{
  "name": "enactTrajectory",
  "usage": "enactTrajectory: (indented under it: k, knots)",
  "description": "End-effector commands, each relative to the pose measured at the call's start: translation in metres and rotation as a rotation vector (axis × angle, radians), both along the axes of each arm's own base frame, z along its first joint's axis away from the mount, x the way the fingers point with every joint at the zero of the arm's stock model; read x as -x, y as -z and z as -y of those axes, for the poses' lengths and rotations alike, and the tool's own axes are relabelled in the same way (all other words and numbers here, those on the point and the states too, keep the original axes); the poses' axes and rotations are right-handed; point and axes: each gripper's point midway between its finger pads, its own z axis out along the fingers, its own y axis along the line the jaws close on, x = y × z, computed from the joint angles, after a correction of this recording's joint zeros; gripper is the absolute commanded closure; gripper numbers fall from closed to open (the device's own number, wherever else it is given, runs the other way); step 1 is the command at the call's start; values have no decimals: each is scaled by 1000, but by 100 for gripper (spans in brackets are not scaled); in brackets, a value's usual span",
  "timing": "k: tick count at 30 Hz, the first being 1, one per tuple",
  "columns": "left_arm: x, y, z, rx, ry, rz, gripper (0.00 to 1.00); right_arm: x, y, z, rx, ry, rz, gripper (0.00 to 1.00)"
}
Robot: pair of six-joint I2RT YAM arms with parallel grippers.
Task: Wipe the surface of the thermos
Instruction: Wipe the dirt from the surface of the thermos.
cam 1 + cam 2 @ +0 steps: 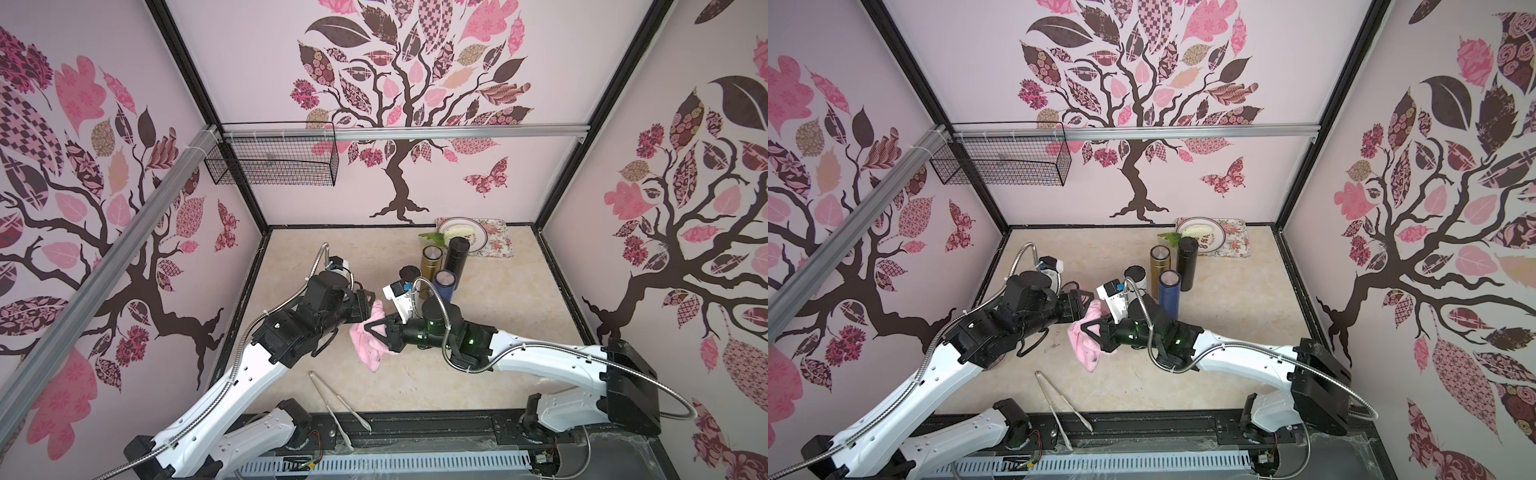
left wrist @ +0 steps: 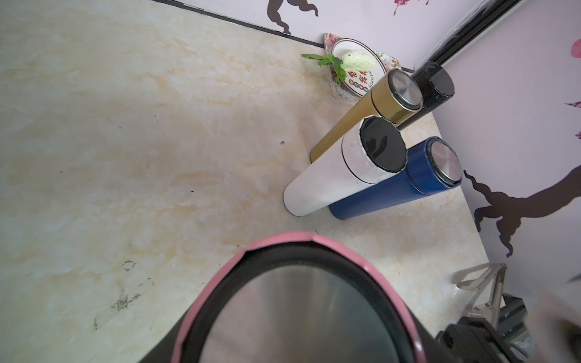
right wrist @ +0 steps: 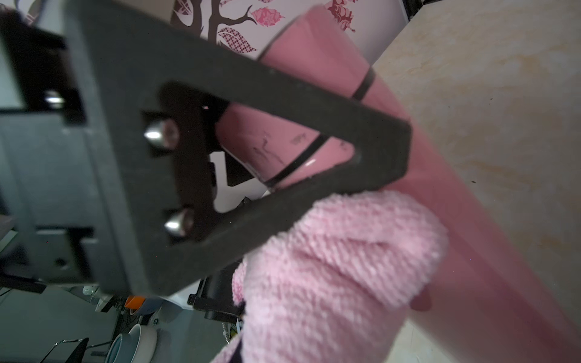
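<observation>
Centrally above the tabletop, the left pincer is clamped on the pink thermos, seemingly tilted and lifted. The right pincer is pinched together on a pink towel, which is pressed against the thermos body.

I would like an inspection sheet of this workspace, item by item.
Surface: beige marbled tabletop, few dark scuffs.
Job's things: pink thermos; pink cloth against it.
Clutter: gold thermos, black thermos, white thermos, blue thermos, standing; plate on floral tray; tongs at front edge.
Grippers: left gripper shut on pink thermos; right gripper shut on pink cloth.
Cables: metal hoses along both arms.
Surroundings: tree-print walls; wire basket on rail.
</observation>
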Motion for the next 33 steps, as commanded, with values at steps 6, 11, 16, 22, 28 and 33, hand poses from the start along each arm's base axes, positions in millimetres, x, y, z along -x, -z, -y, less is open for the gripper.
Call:
enactTrajectory:
  k: [6, 11, 16, 22, 28, 33]
  knots:
    - [6, -26, 6, 84, 34, 73, 100, -36, 105, 39, 259, 301, -145, 100]
    - [7, -21, 10, 69, 66, 68, 100, -26, 81, 34, 164, 241, -129, 100]
    - [12, -12, 28, 89, 171, 65, 100, -17, 0, 7, -9, 96, 0, 100]
    - [19, -15, 41, 115, 274, 108, 100, 1, -61, -10, -171, -46, 76, 100]
    - [16, -19, 29, 72, 232, 138, 100, -32, 14, 23, 53, 180, -75, 100]
    - [21, -28, 22, 49, 240, 176, 100, -30, 64, 67, 218, 300, -134, 100]
